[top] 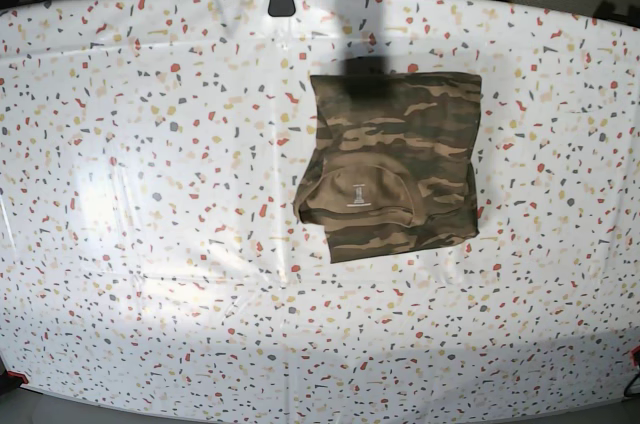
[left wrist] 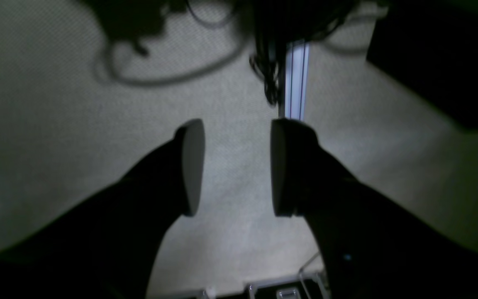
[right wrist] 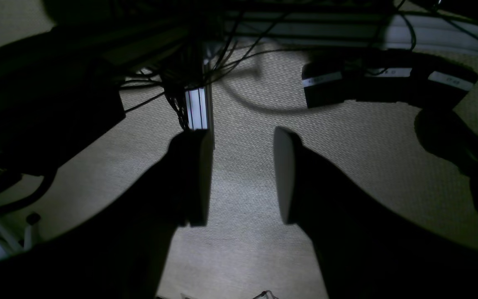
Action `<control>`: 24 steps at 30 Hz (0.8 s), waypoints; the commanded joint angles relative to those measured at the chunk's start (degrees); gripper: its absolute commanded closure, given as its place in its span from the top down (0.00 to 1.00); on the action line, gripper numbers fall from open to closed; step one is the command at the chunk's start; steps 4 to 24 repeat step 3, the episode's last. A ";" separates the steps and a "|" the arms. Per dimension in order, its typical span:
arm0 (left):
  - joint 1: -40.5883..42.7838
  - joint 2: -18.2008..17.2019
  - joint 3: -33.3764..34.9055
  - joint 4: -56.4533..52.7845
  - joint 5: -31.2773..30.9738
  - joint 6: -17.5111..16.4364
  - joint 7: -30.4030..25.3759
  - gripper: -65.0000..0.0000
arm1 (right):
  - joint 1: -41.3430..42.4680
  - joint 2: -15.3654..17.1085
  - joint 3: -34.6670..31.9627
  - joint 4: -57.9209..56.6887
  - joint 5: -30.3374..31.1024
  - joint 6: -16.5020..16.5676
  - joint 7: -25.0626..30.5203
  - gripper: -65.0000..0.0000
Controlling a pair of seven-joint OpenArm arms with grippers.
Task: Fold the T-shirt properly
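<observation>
Shirt point(top: 392, 166) lies folded into compact rectangle on worktop point(top: 150, 194), right of centre, toward far edge. Folding looks essentially done; only small tidy possibly left: near-left corner bulges out slightly. Neckband with pale mark faces up, on near-left part of bundle. Long axis runs near-to-far, tilted a little; collar opens toward near side.

Left gripper point(left wrist: 237, 166): jaws spread, nothing between, floor behind. Right gripper point(right wrist: 243, 176): jaws likewise spread and bare. Wrist views dim; both arms seemingly off worktop.
</observation>
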 commanded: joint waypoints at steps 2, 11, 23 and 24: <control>0.72 -0.52 -0.02 -0.09 0.02 -0.24 0.31 0.39 | 0.04 0.74 0.02 0.48 0.11 0.37 0.24 0.38; 0.72 -0.52 -0.02 -0.09 0.02 -0.24 0.28 0.39 | 0.04 0.70 0.02 0.48 0.09 0.37 0.22 0.38; 0.72 -0.52 -0.02 -0.09 0.02 -0.24 0.28 0.39 | 0.04 0.70 0.02 0.48 0.09 0.37 0.22 0.38; 0.72 -0.52 -0.02 -0.09 0.02 -0.24 0.28 0.39 | 0.04 0.70 0.02 0.48 0.09 0.37 0.22 0.38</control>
